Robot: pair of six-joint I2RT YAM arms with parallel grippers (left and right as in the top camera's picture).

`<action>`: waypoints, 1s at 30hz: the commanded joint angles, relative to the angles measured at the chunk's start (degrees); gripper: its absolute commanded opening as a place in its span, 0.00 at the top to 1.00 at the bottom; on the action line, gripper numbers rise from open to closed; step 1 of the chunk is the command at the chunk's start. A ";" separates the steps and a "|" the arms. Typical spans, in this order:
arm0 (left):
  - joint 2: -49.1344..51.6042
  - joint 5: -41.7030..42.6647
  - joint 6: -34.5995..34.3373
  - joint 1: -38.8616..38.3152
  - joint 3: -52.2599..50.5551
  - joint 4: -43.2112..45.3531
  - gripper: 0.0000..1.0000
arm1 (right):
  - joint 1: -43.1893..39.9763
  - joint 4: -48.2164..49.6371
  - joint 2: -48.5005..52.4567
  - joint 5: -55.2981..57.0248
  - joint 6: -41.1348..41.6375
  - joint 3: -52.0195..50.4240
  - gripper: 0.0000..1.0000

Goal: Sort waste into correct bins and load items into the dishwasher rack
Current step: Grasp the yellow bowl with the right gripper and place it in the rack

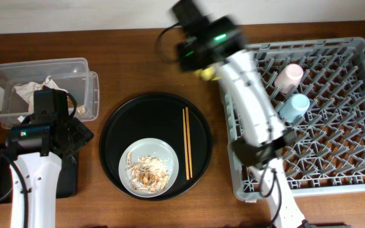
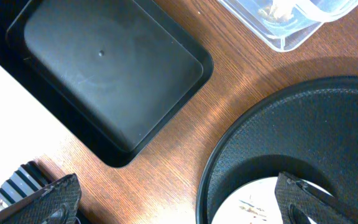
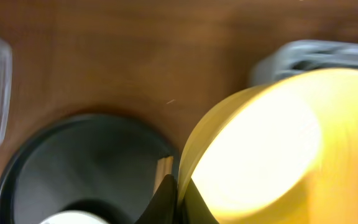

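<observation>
Dishwasher rack (image 1: 334, 145), 3 o'clock: pink cup (image 1: 289, 76) and light blue cup (image 1: 294, 107) loaded. Round black tray (image 1: 122, 133), 6 o'clock: grey plate (image 1: 163, 151), food scraps (image 1: 148, 170) and chopsticks (image 1: 186, 142) awaiting sorting. Clear box (image 1: 75, 66), 10 o'clock: napkins (image 1: 33, 90) inside. Shallow black tray (image 2: 104, 68), 8 o'clock: no scraps showing. Yellow cup (image 3: 260, 149), 12 o'clock: pinched by right hand (image 3: 178, 202), beside the rack corner, not yet loaded. Left hand (image 2: 179, 196): spread, holding nothing.

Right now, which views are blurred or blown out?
Right wrist: the whole frame is smeared, and the yellow cup is blown out to near white at its centre. Overhead: only the right arm's wrist end is motion-blurred; the dishwasher rack is crisp. Left wrist: sharp, with a blown-out white glare on the table beside the shallow black tray.
</observation>
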 commanded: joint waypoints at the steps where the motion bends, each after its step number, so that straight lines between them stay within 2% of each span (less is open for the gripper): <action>1: -0.28 0.04 -0.74 0.31 0.02 0.07 0.01 | -5.92 -0.37 -5.31 -7.10 -2.49 -0.02 0.96; 4: -0.28 0.04 -0.74 0.31 0.02 0.07 0.01 | -10.56 -0.39 -8.26 -9.53 -4.39 -3.96 0.97; 14: -0.28 0.07 -0.74 0.31 0.02 0.07 0.01 | -28.89 -0.37 -26.73 -12.46 -6.10 -39.39 0.96; 18: -0.28 0.07 -0.74 0.31 0.02 0.07 0.01 | -37.05 -0.37 -32.26 -16.65 -11.98 -49.81 0.96; 25: -0.28 0.04 -0.74 0.31 0.02 0.07 0.01 | -56.02 -0.37 -34.62 -52.15 -37.77 -67.73 0.96; 30: -0.28 0.07 -0.74 0.31 0.02 0.07 0.01 | -62.64 -0.37 -34.62 -67.34 -48.37 -81.99 0.96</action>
